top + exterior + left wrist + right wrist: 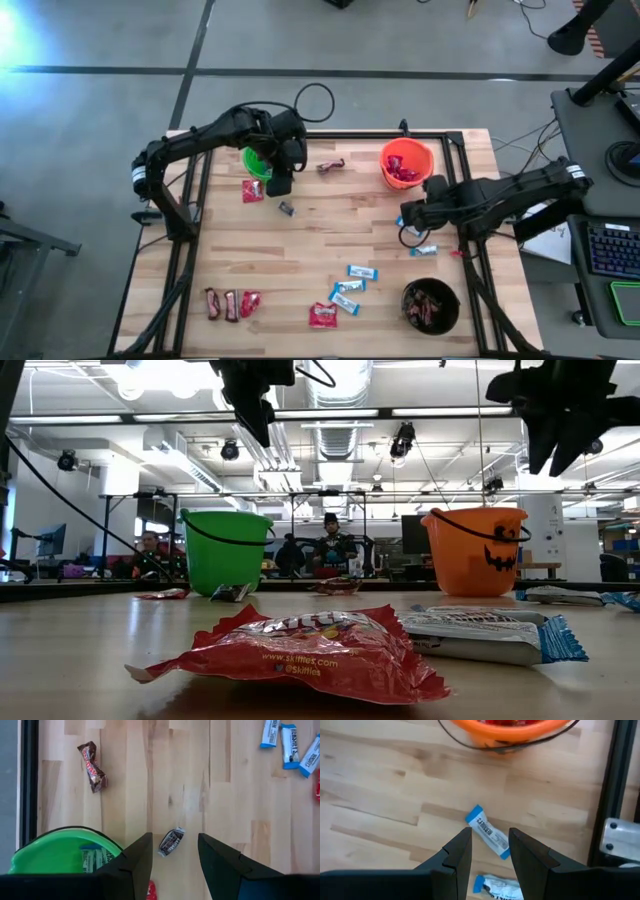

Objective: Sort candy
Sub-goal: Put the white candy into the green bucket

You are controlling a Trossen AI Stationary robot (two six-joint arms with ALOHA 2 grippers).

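Left gripper [174, 857], jaws open, hovers over a small dark bar [171, 841]; right gripper [490, 851], jaws open, over a blue-and-white bar [488, 836]. Both look light, crinkly, slippery: pinch mid-body.

- The room was bright, lit by long ceiling lamps [430, 412] shown in the low view.
- A white glare glowed in the high view's top left corner.
- The red packet [300, 650] up close looked a little blurry.
- The arms looked like black shapes against the lamps.
- Shadows on the table [300, 250] were soft.
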